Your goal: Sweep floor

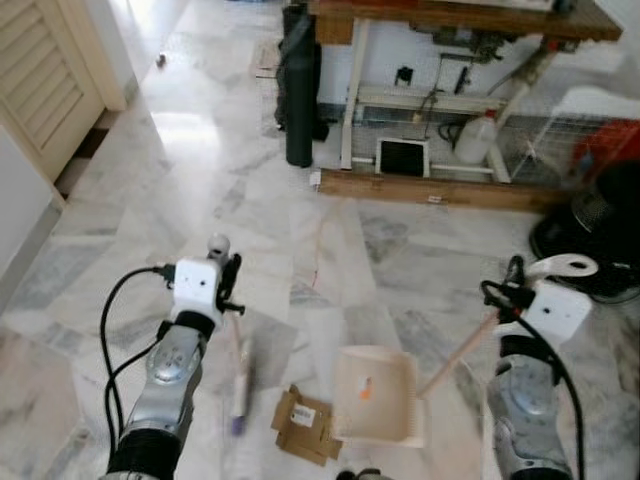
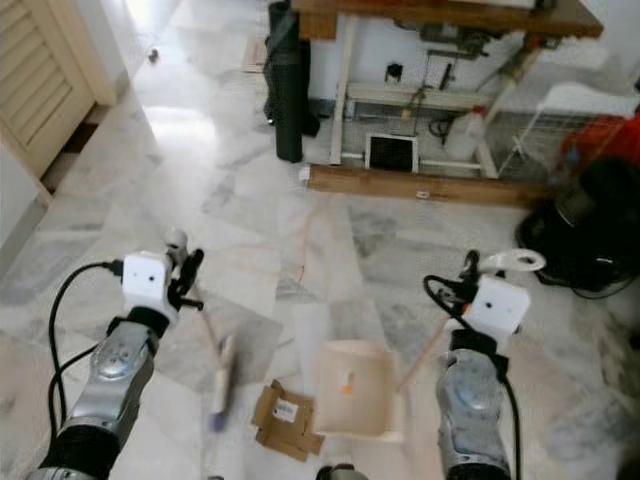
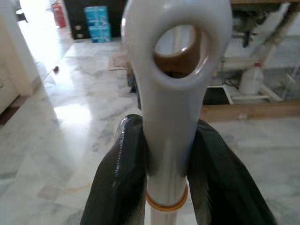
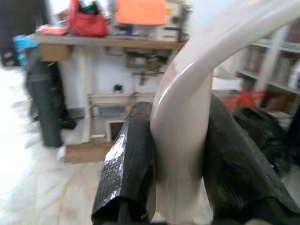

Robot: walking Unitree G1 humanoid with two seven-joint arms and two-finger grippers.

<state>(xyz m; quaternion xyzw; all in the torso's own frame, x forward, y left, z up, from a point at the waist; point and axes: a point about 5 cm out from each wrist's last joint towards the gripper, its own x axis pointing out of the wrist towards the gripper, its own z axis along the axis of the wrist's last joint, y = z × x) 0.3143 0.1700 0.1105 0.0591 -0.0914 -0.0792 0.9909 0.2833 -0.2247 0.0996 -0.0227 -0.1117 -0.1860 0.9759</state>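
Marble floor [image 1: 200, 130], workbench [image 1: 450, 20] at the far side. Left gripper [image 3: 168, 178] pinches the white broom handle [image 3: 176, 93], both fingers [image 3: 119, 183] pressed on it; blurred broom [image 1: 240, 385] head on the floor below it. Right gripper [image 4: 180, 164] clamps the dustpan handle [image 4: 187, 122]. Dustpan [image 1: 375, 395] sits between the grippers, small orange scrap [image 1: 366, 388] inside. Cardboard piece [image 1: 308, 422] touches its left edge; white label unreadable.
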